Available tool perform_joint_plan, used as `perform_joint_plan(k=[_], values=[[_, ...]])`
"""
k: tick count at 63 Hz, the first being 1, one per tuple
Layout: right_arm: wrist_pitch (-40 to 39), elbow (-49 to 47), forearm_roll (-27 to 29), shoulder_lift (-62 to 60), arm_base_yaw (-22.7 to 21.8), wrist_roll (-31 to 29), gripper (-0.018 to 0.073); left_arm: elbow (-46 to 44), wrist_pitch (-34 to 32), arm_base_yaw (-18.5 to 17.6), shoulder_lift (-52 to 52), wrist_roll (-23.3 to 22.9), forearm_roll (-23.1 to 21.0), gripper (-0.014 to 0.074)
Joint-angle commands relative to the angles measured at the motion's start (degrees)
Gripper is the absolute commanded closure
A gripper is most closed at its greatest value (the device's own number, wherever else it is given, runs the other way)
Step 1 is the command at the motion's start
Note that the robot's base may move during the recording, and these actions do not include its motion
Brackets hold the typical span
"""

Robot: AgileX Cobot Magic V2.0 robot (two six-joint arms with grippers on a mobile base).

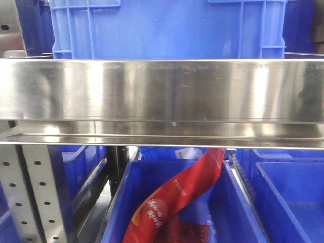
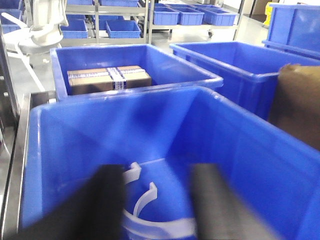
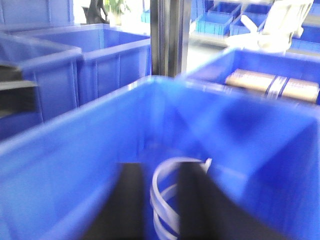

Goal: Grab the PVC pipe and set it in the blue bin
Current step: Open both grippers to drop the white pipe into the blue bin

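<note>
Right now both arms hang over the blue bin (image 2: 100, 120), with curved white PVC pipe in their jaws. The left pincer (image 2: 157, 210) is closed, holding pipe. The right pincer (image 3: 160, 200) grips a pipe loop, jaws clamped. It looks like the grabbing step: next, place the pipe in the bin and let go.

the left gripper (image 2: 157, 210) hangs inside a blue bin (image 2: 240, 150), walls close on both sides and ahead, open room only above. white pipe (image 2: 145, 205) coils are held between its closed fingers. the right gripper (image 3: 160, 200) is hemmed likewise, with a steel post (image 3: 167, 37) beyond the far wall.
</note>
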Motion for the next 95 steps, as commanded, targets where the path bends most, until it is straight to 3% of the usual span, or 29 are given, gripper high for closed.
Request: perform_joint_plan(k=[1,4,18,36,53,60,69,95], values=[[-0.9,-0.5,0.0,-0.6,0.0,-0.2,0.0699,-0.6,-0.5,-0.3,-1.0,0.0,-0.2,0.0642],[-0.9,-0.5,0.0,-0.4,0.0,-0.2,0.0728,-0.6,0.2,-0.3,-1.0,0.0,-0.2,0.0709],[2.5,-0.5,0.0,-2.3,0.0,-0.2,0.0728,-0.6,3.6,-0.3,-3.0,0.0,-0.7,0.0707],[6.1,0.3,0.0,-14.2,0.0,-0.2,0.0728,1.5,12.0,-0.3,-15.6,0.0,-1.8,0.0707],[-3.3,14.7,0.0,-26.3,0.0,-0.2,0.0728,20.4,2.5,-0.3,-31.0,0.0,-1.7,0.0707],[-3.9,23.0,0.0,-31.2,0.0,-0.2,0.0728,32.0,-4.7,-0.3,-37.5,0.0,-1.7,0.0707],[-4.2,31.1,1.2,-37.7,0.0,1.6,0.0728,41.5,-8.6,-0.3,-44.0,0.0,-1.9,0.0707],[-2.4,35.1,1.7,-46.3,0.0,1.6,0.0728,46.0,-8.7,-0.3,-51.0,0.0,-1.5,0.0707]])
